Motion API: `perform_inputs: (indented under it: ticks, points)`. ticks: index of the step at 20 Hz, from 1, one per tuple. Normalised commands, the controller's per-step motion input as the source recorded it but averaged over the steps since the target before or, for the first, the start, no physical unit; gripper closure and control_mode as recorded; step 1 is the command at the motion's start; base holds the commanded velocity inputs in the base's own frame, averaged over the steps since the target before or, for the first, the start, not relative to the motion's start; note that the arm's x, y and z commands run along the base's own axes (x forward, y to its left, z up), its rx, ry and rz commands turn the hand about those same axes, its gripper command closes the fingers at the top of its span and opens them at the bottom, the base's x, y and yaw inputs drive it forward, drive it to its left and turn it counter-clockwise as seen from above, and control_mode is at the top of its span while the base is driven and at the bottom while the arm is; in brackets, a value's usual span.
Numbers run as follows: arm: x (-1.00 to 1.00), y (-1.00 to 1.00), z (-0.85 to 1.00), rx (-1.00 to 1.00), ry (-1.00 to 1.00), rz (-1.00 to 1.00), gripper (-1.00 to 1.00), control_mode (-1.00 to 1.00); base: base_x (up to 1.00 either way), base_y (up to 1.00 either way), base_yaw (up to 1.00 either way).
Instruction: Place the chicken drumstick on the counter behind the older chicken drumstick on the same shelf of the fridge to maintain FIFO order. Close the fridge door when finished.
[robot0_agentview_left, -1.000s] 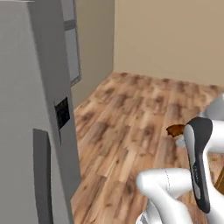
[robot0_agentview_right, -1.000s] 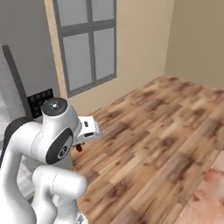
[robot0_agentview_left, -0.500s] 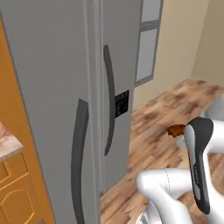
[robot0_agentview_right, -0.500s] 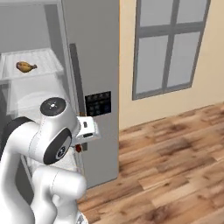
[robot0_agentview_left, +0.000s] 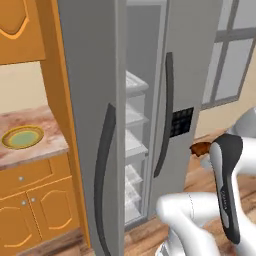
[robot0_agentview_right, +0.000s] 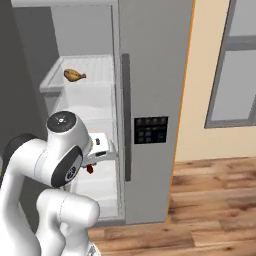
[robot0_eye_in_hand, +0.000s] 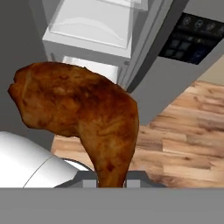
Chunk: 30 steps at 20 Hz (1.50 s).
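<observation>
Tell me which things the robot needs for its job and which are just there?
Needed: drumstick in the end effector; older drumstick on its shelf; fridge; fridge door, open.

Just there: green plate on the counter; window; wooden floor.

Both base views look forward from either side at the open fridge (robot0_agentview_left: 190, 65); hand view close below.

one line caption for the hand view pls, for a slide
Gripper shut on the dark reddish-brown chicken drumstick, facing the open fridge and its white drawers.
</observation>
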Motion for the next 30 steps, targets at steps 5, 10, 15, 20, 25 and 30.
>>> perform_inputs:
  ticks: [5, 10, 15, 20, 25, 30]
  points:
    - [0.00, 0.00, 0.00, 0.00, 0.00, 0.00, 1.00, 1.00, 0.46, -0.23, 0.45]
    - [0.00, 0.00, 0.00, 0.00, 0.00, 0.00, 1.00, 1.00, 0.32, -0.19, 0.37]
    - [0.00, 0.00, 0.00, 0.00, 0.00, 0.00, 1.00, 1.00, 0.42, 0.00, 0.16]
    - [0.00, 0.00, 0.00, 0.00, 0.00, 0.00, 1.00, 1.00, 0.93, -0.17, 0.25]
    - [0.00, 0.00, 0.00, 0.00, 0.00, 0.00, 1.00, 1.00, 0.46, -0.08, 0.35]
    - [0.00, 0.00, 0.00, 0.00, 0.00, 0.00, 1.00, 1.00, 0.32, 0.00, 0.20]
